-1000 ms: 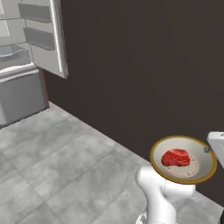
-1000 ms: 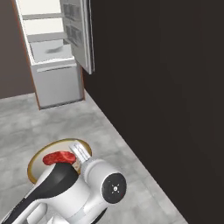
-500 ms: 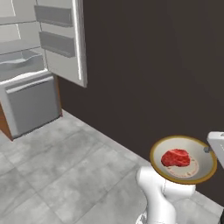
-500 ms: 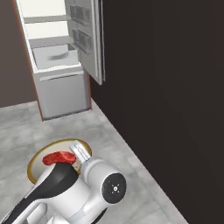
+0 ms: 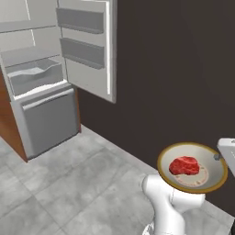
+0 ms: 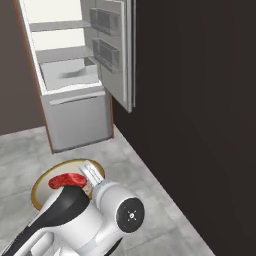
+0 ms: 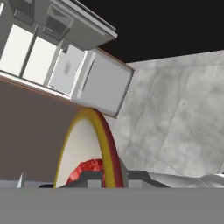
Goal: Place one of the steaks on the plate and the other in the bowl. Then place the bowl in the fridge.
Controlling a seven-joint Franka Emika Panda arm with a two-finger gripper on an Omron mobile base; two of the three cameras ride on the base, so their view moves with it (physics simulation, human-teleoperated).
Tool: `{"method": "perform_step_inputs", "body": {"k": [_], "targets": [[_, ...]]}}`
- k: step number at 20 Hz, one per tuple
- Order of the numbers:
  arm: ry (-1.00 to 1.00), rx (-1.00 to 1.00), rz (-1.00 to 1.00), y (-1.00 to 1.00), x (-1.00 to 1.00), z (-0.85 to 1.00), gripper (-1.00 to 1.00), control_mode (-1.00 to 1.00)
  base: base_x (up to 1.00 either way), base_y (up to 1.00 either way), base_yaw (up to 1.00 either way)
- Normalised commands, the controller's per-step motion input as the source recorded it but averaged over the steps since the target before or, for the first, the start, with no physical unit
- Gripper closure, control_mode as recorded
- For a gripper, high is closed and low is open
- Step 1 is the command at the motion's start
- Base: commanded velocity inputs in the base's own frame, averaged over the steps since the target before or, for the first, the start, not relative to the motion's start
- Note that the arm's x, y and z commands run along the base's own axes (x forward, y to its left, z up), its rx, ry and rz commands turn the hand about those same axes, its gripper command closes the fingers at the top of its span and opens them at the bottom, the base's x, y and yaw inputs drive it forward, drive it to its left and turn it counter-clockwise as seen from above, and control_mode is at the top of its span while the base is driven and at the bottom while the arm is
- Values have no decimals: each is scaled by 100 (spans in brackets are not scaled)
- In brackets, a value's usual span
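The robot is carrying the shallow beige-tan bowl with the darker brown rim (image 5: 193,168) above the grey tiled floor (image 5: 69,183), with one flat slab of bright red raw steak (image 5: 184,165) lying inside it. The two-finger gripper (image 7: 103,178) is clamping the bowl's rim, which is running right between its tips. This looks like the last step: the tall grey metallic fridge (image 6: 75,75) is standing open, well apart ahead. Next the base needs to close in so the arm can reach a pale shelf.

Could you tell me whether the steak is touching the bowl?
Touching. In the left base view the steak lies flat on the pale inside of the bowl, with no gap beneath it.
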Motion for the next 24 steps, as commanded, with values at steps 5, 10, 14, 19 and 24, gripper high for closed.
{"method": "perform_step_inputs", "body": {"k": [5, 10, 14, 19, 24], "targets": [[0, 0, 0, 0, 0, 0, 100, 100, 100, 28, 0], [0, 0, 0, 0, 0, 0, 100, 100, 100, 3, 1], [0, 0, 0, 0, 0, 0, 100, 100, 100, 28, 1], [0, 0, 0, 0, 0, 0, 100, 100, 100, 68, 0], [0, 0, 0, 0, 0, 0, 100, 100, 100, 22, 2]]}}
